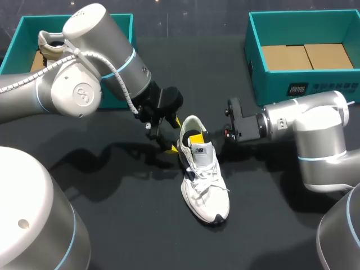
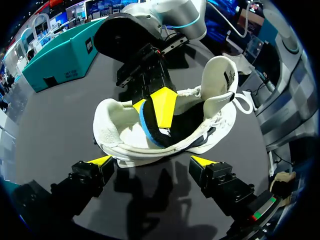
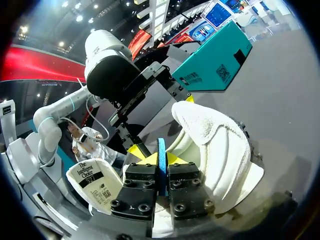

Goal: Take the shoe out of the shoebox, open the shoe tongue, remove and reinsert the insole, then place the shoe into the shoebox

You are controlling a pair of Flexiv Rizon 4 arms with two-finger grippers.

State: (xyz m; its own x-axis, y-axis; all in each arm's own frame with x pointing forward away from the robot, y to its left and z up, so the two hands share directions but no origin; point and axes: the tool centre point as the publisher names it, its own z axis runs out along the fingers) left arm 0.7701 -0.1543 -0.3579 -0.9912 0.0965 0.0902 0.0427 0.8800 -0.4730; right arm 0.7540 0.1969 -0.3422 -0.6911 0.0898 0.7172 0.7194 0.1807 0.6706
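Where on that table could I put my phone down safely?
Bare table lies past the shoe, toward the near edge, and between the left shoebox and right shoebox. Crowded: its heel, where left gripper and right gripper meet.

The shoe (image 1: 203, 180) lies on the table (image 1: 112, 225). The left gripper (image 2: 151, 161) is just left of its heel. The right gripper (image 3: 160, 156) is in its opening, around the insole (image 3: 161, 150). The left shoebox (image 1: 17, 42) and right shoebox (image 1: 315, 90) stand behind it.
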